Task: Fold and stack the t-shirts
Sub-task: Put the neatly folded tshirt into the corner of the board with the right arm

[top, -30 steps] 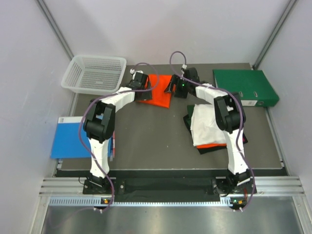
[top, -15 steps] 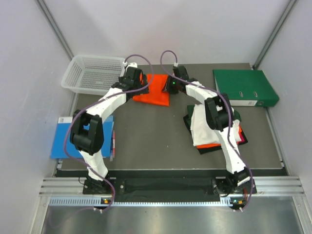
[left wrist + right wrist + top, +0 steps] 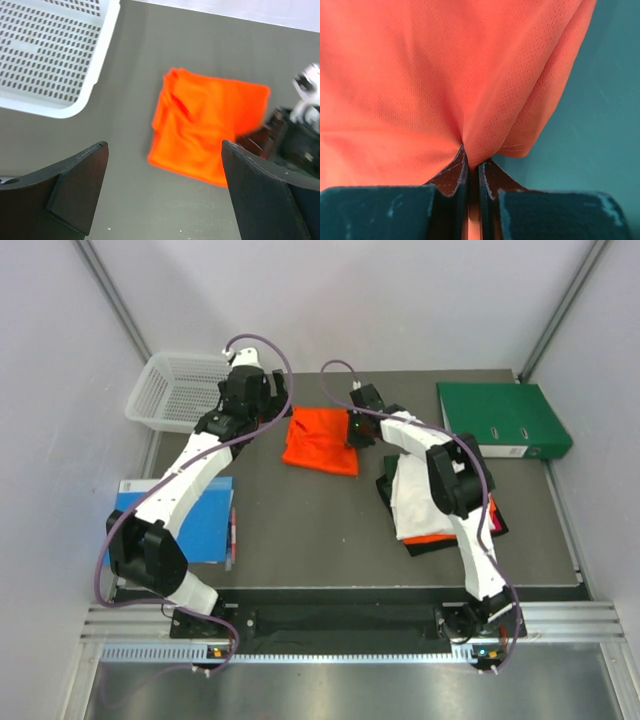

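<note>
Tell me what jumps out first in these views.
The bright orange t-shirt, far-centre on the table, with the right claw shut on its right edge. The left claw hovers open to its left, beside the white basket; a white-topped shirt pile lies to the right.

The top camera looks steeply down from high behind the near edge, taking in the whole table (image 3: pixel 300 530). The left wrist camera looks down from some height on the orange t-shirt (image 3: pixel 207 130) — also in the top view. The right wrist camera sits close up — that same cloth fills most of its frame.
</note>
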